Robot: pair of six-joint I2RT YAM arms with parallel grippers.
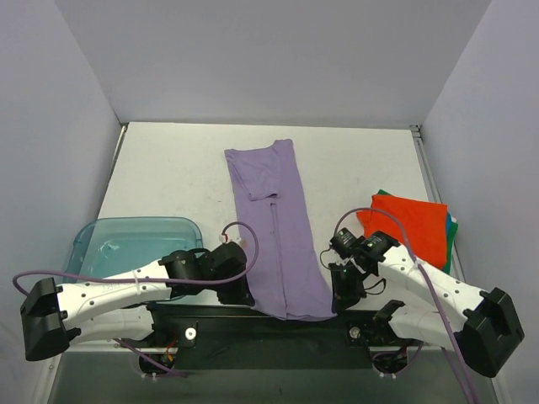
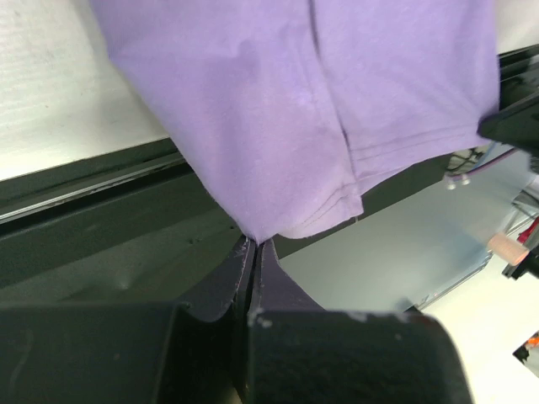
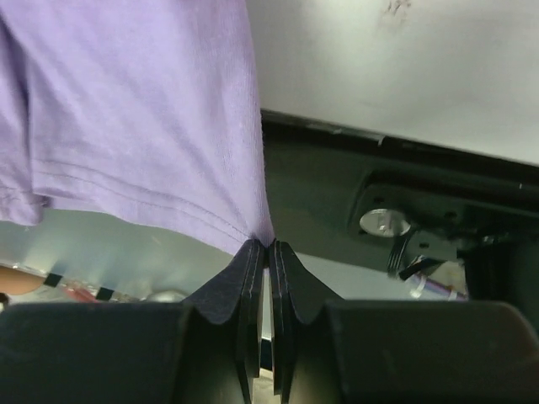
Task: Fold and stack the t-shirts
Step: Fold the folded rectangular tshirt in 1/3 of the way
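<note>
Lavender t-shirt (image 1: 274, 227) laid lengthwise at centre of table (image 1: 168, 168), hem at near edge. Hem corners pinched in left gripper (image 2: 255, 244) and right gripper (image 3: 268, 246), jaws fully closed on cloth. Corners best raised together, kept level, carried toward far end.
</note>
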